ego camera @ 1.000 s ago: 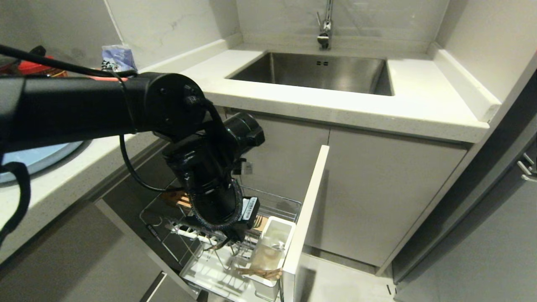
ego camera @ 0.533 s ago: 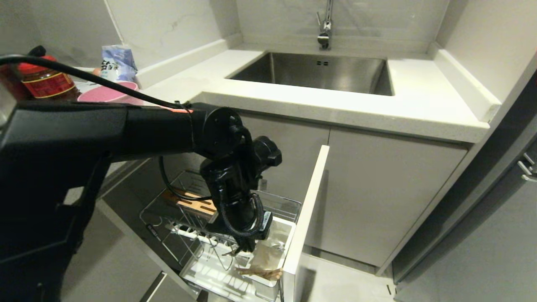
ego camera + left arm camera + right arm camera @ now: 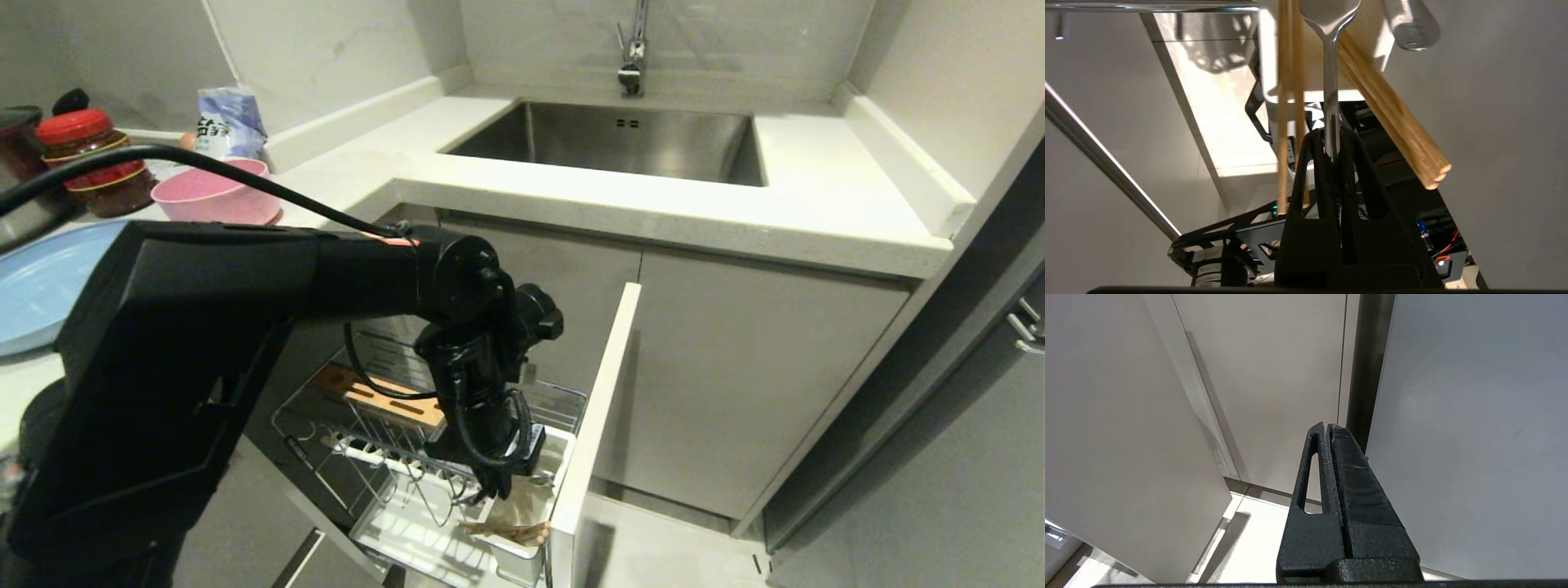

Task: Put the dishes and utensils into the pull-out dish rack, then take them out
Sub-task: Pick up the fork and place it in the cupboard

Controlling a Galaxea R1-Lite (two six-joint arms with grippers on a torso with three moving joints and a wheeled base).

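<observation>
The left claw point(image 3: 498, 490) reaches down into the pull-out dish rack point(image 3: 384, 425), which stands pulled out from under the bench point(image 3: 653, 204). It hangs just above the white utensil cup point(image 3: 522, 543) at the rack's front corner, beside the tall white front panel point(image 3: 596, 408). In the left wrist view its jaws are pinched tight on the handle of a silver fork point(image 3: 1331, 102). Light-wood chopsticks point(image 3: 1392, 126) lean in the same cup, close beside the fork. On the bench to the robot's left sit a pink bowl point(image 3: 216, 196) and, nearer the camera, a light-blue plate point(image 3: 37, 286), both outside the rack. The right claw point(image 3: 1329, 430) hangs pressed together, gripping nothing, in front of plain cabinet doors point(image 3: 1269, 375).
</observation>
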